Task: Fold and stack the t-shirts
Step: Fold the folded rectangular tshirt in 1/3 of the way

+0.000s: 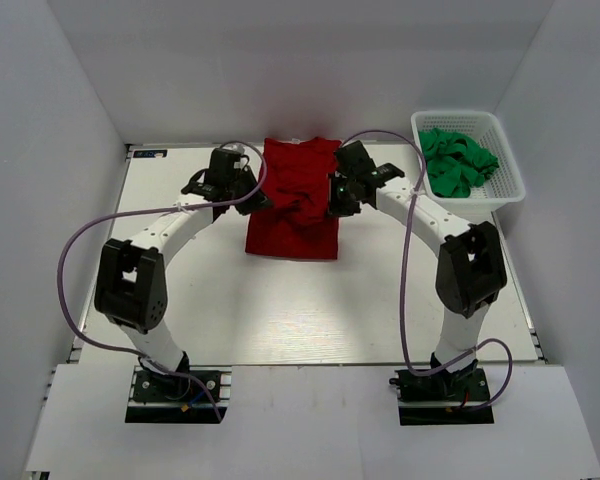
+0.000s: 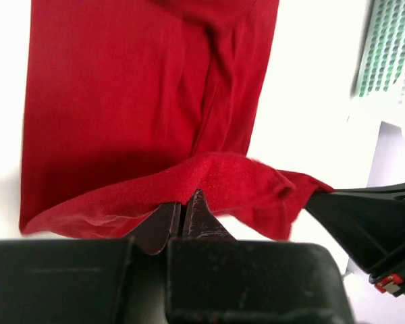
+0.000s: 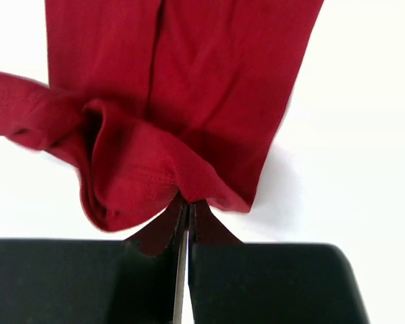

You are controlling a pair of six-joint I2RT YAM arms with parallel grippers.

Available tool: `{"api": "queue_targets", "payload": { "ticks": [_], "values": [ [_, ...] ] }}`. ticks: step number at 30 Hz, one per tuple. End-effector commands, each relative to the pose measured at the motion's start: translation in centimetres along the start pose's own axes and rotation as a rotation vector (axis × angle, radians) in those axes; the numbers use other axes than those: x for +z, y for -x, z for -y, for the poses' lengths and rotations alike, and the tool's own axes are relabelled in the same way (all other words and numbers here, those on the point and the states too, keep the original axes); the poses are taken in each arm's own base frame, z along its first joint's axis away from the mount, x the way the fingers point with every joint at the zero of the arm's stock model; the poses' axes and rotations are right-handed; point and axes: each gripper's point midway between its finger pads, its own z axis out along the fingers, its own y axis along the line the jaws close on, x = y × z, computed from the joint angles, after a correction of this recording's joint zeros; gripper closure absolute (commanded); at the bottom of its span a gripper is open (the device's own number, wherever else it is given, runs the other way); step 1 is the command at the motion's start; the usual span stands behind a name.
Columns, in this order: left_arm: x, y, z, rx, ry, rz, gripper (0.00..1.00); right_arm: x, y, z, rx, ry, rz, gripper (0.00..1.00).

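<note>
Red t-shirt [image 1: 292,228]: on the worktop [image 1: 310,310], middle bunched up.
Left gripper [image 2: 182,214]: clamped on its cloth fold.
Right gripper [image 3: 187,206]: pinching its hem fold.
Green t-shirts [image 1: 458,162]: heaped in the basket [image 1: 511,190], far right.

left fingers [image 2: 163,227] clamped, arm [image 1: 170,226] bowed inward | right fingers [image 3: 209,228] clamped, arm [image 1: 422,214] bowed inward

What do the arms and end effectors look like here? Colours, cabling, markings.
Left arm and right arm: white links, bulky black joint housings, black bases. A lilac cable loops loosely along each arm. Left end effector and right end effector: black boxy bodies, dark tapered fingers. A small red patch shows on the right one's side; no readable markings.
</note>
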Motion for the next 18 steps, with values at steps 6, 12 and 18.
{"api": "queue_targets", "payload": {
  "ticks": [6,12,18],
  "values": [
    [3.6,5.1,0.2,0.034,-0.017,0.073,1.0,1.7,4.7,0.8,-0.01,0.032,0.033,1.0],
    [6.2,5.8,-0.3,0.077,-0.067,0.057,0.99,3.4,5.8,1.1,0.025,0.081,0.015,1.0],
    [7.8,5.9,-0.4,0.089,-0.143,0.042,0.96,5.2,6.5,2.3,0.063,0.093,0.02,1.0]
  ]
}}
